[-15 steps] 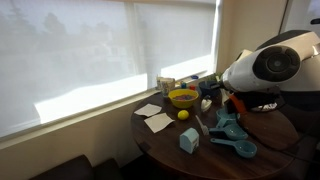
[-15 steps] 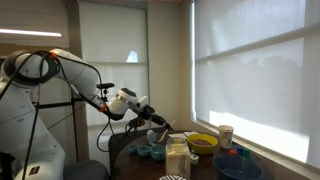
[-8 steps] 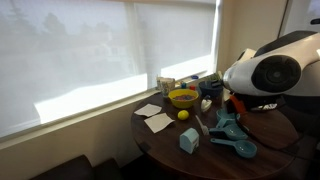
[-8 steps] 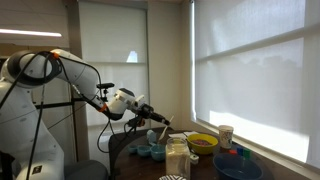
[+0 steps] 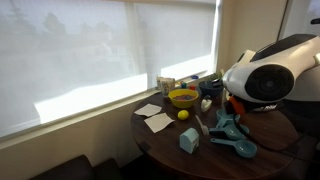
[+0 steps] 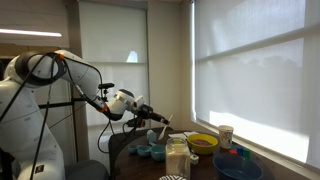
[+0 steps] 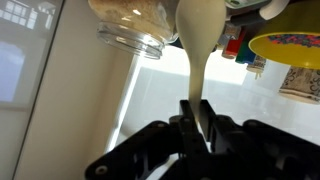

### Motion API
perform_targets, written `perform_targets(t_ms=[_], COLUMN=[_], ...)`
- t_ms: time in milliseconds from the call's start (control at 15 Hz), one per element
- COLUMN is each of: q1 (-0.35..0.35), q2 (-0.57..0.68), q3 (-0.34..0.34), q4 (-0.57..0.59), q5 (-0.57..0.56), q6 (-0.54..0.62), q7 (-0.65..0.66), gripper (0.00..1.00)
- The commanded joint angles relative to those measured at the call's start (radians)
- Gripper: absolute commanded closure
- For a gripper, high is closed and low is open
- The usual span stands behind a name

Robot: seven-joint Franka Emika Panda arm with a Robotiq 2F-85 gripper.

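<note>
In the wrist view my gripper (image 7: 196,108) is shut on the thin handle of a cream-coloured spoon (image 7: 197,45), which widens away from the jaws. The spoon's far end is in the air, clear of a glass jar (image 7: 130,25) with pale grain in it. In an exterior view the gripper (image 6: 152,112) hangs over the near side of the round table (image 6: 125,152), above the teal measuring cups (image 6: 150,152) and beside the jar (image 6: 178,158). In the exterior view from the table's other side, the arm's big white joint (image 5: 265,72) hides all of the gripper but its black fingertips.
On the table stand a yellow bowl (image 5: 183,97), a small yellow ball (image 5: 183,114), a paper cup (image 5: 166,85), white paper squares (image 5: 155,121), a teal box (image 5: 189,141) and teal measuring cups (image 5: 236,142). A blue bowl (image 6: 238,168) sits near the window blinds.
The arm has shifted slightly; its white joint sits a little lower and nearer in the exterior view. The grip on the spoon is unchanged.
</note>
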Motion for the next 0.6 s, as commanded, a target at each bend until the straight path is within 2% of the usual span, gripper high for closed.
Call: perform_targets(t_ms=[0, 533], q1=[0.032, 0.016], q2=[0.019, -0.115], q3=[-0.039, -0.18], q4=[0.027, 0.028], q5=[0.013, 0.165], q6=[0.008, 0.227], q7=[0.027, -0.049], gripper=[0.97, 0.97])
